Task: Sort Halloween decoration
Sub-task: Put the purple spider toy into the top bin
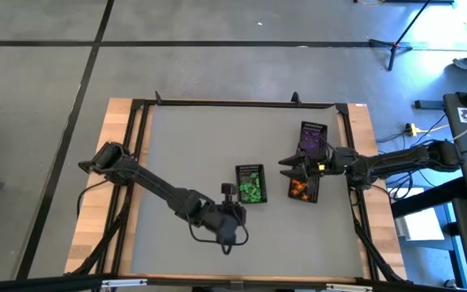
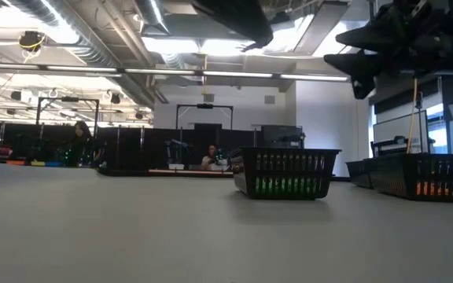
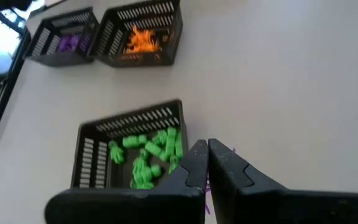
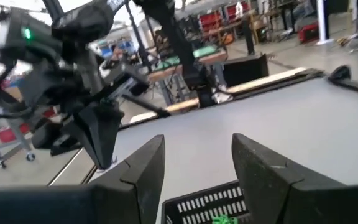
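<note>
Three black mesh baskets stand on the grey table: one with green trinkets (image 1: 250, 185) (image 3: 143, 163), one with orange trinkets (image 1: 301, 190) (image 3: 143, 38), one with purple trinkets (image 1: 313, 138) (image 3: 67, 42). My left gripper (image 1: 229, 191) (image 3: 207, 150) hangs above the table beside the green basket's near side, shut, with a sliver of purple (image 3: 206, 188) showing between its fingers. My right gripper (image 1: 287, 166) (image 4: 197, 155) floats open and level over the orange basket, holding nothing. My left gripper is shut on a tiny purple trinket (image 3: 206, 188), pinched between its two fingers. The fingers slant downward from the table's left. The piece is lifted clear of the table; the fingers hide most of it, so which part they have cannot be told.
The baskets sit right of the table's middle, and the grey mat (image 1: 185, 146) spreads left and far of them inside a black frame (image 1: 242, 104). The low view shows the green basket (image 2: 285, 173) and the orange one (image 2: 427, 177). People sit in the room beyond (image 2: 208, 157).
</note>
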Tool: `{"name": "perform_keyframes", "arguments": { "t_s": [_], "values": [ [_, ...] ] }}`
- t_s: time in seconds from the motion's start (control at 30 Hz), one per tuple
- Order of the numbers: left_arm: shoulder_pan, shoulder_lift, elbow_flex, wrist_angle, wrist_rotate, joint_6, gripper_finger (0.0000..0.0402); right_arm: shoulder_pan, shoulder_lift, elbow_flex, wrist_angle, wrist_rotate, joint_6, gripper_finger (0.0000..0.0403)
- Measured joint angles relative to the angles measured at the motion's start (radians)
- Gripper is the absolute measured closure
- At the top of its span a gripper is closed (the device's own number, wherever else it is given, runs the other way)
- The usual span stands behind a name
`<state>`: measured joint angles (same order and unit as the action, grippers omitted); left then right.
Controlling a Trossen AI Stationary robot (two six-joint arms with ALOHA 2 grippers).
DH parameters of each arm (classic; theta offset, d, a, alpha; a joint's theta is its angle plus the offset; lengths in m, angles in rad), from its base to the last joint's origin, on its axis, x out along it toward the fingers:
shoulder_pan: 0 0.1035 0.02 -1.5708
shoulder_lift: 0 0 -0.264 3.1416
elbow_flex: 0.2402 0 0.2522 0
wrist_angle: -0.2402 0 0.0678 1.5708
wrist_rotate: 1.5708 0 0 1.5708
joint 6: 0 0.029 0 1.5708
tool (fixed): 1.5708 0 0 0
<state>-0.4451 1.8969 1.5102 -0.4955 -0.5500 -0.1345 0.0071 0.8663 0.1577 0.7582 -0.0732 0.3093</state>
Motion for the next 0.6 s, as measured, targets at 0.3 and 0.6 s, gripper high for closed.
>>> {"name": "perform_keyframes", "arguments": {
  "t_s": [0.3,0.6],
  "values": [
    [0.073,0.000,0.000,0.122,0.049,0.071,0.0401,0.101,0.237,0.142,0.003,-0.051,-0.098,0.0219],
    [0.099,0.000,0.000,0.182,0.028,0.093,0.0401,0.232,0.417,0.279,-0.003,-0.020,-0.237,0.0219]
  ]
}}
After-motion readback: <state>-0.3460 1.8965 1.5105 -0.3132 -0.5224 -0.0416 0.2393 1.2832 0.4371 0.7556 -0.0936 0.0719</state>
